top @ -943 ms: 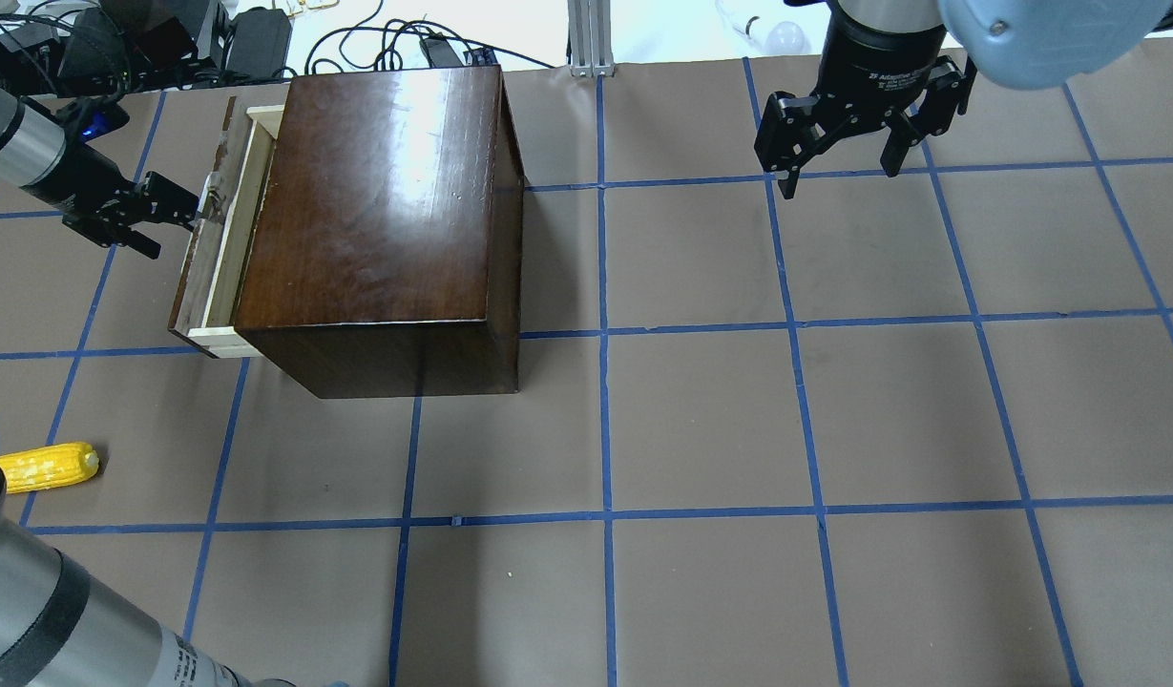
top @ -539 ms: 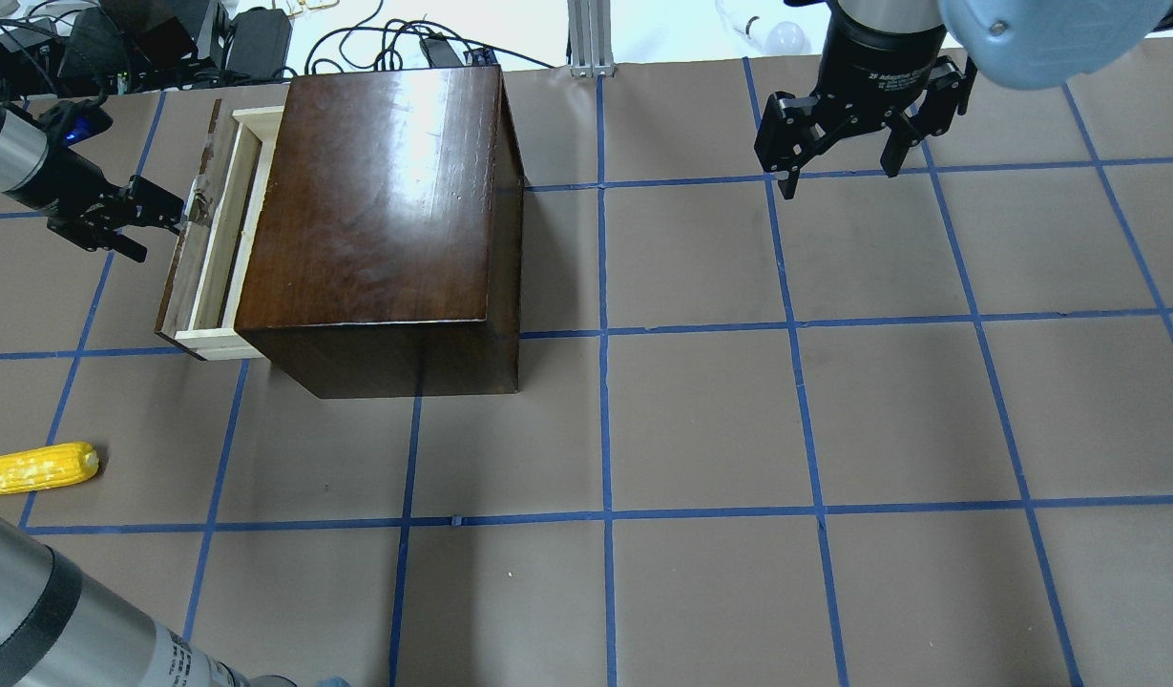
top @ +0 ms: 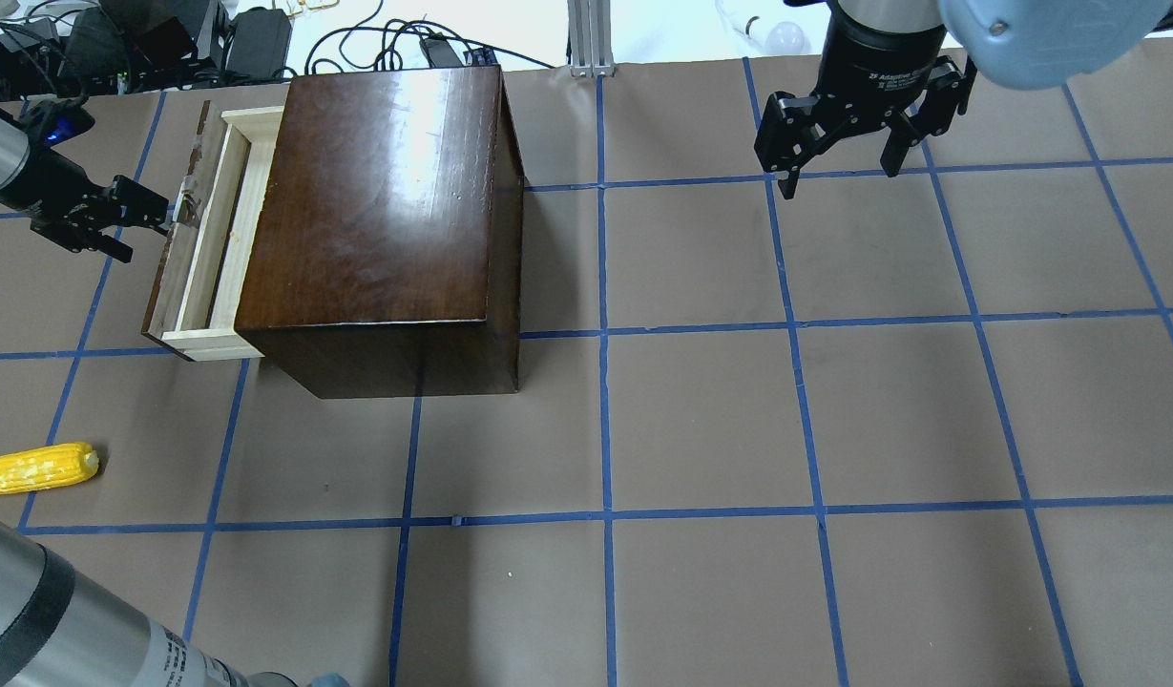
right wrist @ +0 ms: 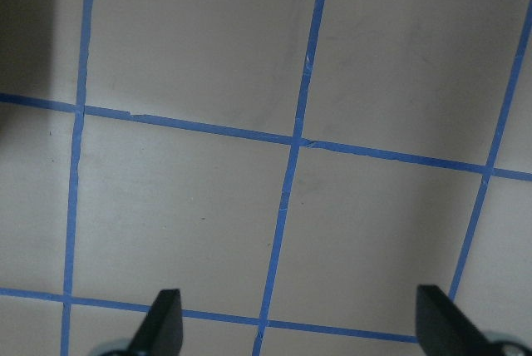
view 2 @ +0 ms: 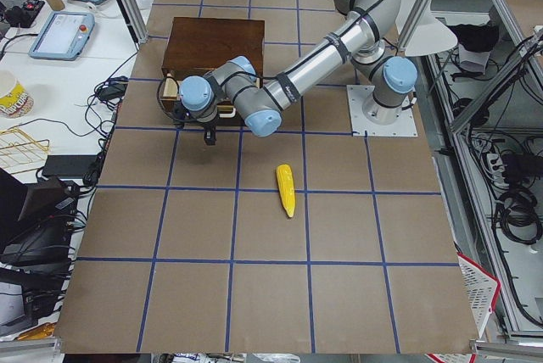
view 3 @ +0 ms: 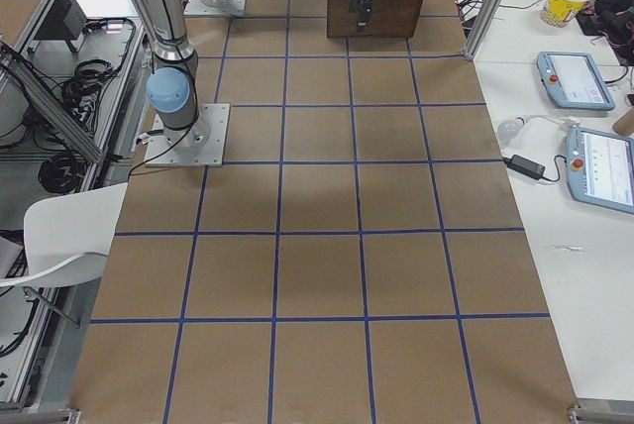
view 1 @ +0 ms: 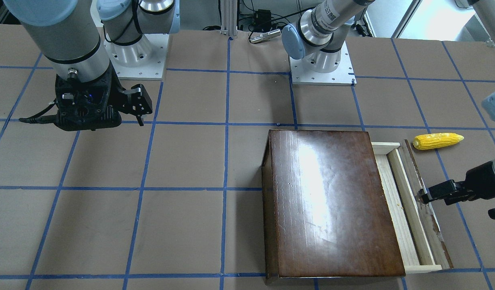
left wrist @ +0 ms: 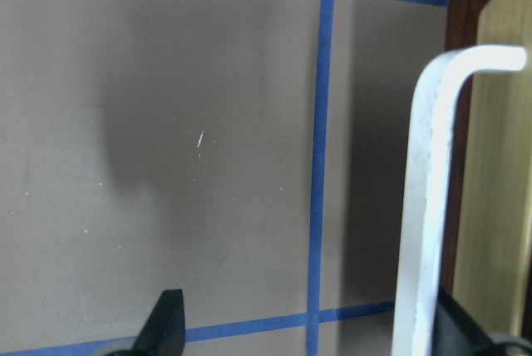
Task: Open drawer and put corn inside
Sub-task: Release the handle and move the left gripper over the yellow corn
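The drawer (top: 209,239) is pulled partly out of the left side of the dark brown box (top: 376,210), and its pale wooden inside shows empty. My left gripper (top: 149,234) is open at the drawer's front panel. One finger (top: 161,208) is hooked at the white metal handle (left wrist: 424,206). The yellow corn (top: 37,468) lies on the table nearer the robot than the drawer, away from both grippers. It also shows in the front-facing view (view 1: 437,141). My right gripper (top: 842,179) is open and empty, above the table at the far right.
The table is brown paper with a blue tape grid (top: 605,329). Cables and power bricks (top: 166,38) lie beyond the far edge behind the box. My left arm's forearm (top: 52,611) crosses the near left corner, beside the corn.
The left gripper has moved left, and the drawer has slid further out of the box with it. The right arm and the corn have not moved.
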### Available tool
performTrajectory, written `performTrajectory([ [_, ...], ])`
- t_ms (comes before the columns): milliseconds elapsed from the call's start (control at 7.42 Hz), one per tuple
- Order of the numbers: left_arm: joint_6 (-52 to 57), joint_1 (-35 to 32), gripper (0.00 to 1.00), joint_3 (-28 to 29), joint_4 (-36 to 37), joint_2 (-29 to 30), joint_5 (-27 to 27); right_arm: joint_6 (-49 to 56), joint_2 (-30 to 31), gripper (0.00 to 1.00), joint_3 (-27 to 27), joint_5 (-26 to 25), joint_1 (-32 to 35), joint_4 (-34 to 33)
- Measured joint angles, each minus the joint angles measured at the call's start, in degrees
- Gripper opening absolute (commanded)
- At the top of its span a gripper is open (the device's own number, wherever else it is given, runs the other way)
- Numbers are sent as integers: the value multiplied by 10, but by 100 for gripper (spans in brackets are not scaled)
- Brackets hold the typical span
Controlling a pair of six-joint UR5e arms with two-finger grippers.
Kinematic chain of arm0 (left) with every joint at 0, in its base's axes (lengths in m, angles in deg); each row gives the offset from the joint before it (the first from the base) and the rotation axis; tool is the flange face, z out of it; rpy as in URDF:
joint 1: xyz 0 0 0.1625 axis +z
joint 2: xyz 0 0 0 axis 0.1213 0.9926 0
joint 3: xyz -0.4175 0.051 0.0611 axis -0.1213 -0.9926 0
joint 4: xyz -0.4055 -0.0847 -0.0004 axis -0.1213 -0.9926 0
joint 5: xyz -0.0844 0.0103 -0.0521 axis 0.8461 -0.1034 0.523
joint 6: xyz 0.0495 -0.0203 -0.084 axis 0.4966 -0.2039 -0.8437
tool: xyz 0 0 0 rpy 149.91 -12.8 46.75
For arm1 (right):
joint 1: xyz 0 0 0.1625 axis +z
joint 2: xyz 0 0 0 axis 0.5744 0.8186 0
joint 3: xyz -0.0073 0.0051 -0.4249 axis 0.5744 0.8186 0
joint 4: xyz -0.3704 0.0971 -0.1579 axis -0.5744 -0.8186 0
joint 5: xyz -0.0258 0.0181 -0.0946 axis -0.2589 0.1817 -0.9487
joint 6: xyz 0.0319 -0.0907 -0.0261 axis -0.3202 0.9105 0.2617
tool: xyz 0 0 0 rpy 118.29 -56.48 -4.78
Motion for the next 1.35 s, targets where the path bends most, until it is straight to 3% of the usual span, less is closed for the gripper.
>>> performTrajectory([
  [674, -3, -2, 100, 15, -2, -22, -16, 0, 0, 100, 0, 0, 0, 1],
  [1347, 94, 1, 100, -17, -35, -99, -154, -1, 0, 100, 0, 0, 0, 0],
])
